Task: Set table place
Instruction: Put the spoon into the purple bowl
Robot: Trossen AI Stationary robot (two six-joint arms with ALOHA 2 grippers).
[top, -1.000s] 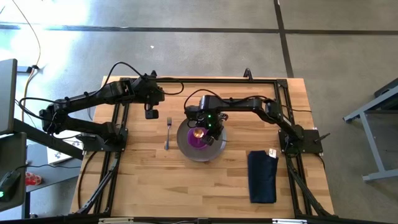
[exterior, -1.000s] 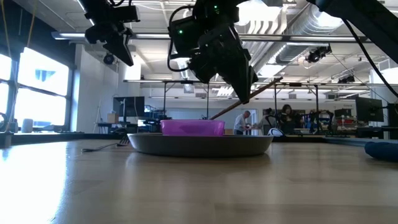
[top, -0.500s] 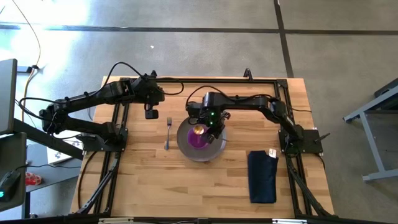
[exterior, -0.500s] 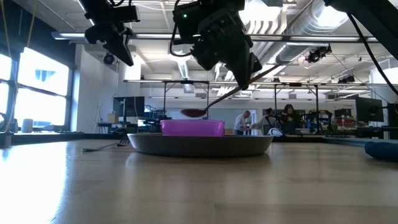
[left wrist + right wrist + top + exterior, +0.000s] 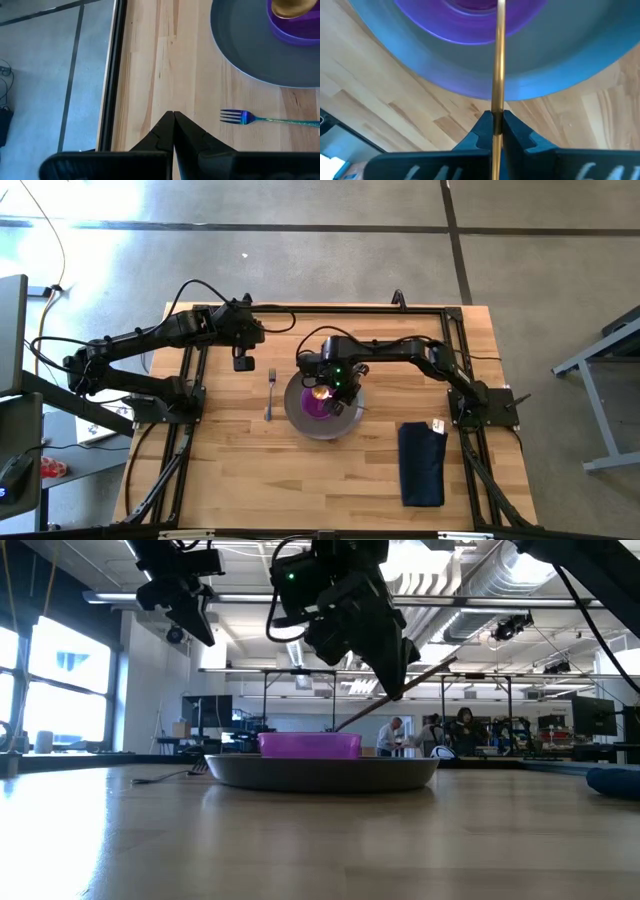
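Observation:
A round grey plate [image 5: 300, 420] sits mid-table with a purple bowl [image 5: 310, 745] on it. My right gripper [image 5: 397, 688] hovers over the plate, shut on a gold spoon [image 5: 425, 673] whose head [image 5: 319, 392] dips into the bowl. A teal-handled fork [image 5: 270, 395] lies flat on the wood left of the plate. A folded navy napkin [image 5: 421, 463] lies flat at the near right. My left gripper [image 5: 243, 363] is shut and empty, raised above the table beyond the fork. My right gripper pinches the spoon's handle [image 5: 498, 106] between its two fingers, about midway along it. The fingers slant down from above and cross the handle. The spoon is tilted, free end high, head down inside the purple bowl; whether the head touches the bowl is hidden by its rim.
The light-wood table [image 5: 300, 480] has a black rail frame [image 5: 350, 307] round its edges. Bare wood lies in front of the plate and between the plate and the napkin. People stand far off in the room behind [image 5: 395, 735].
My right gripper rose a little, lifting the spoon's head clear above the purple bowl's rim, then came back down, so the head is inside the bowl again. It stayed shut on the handle.

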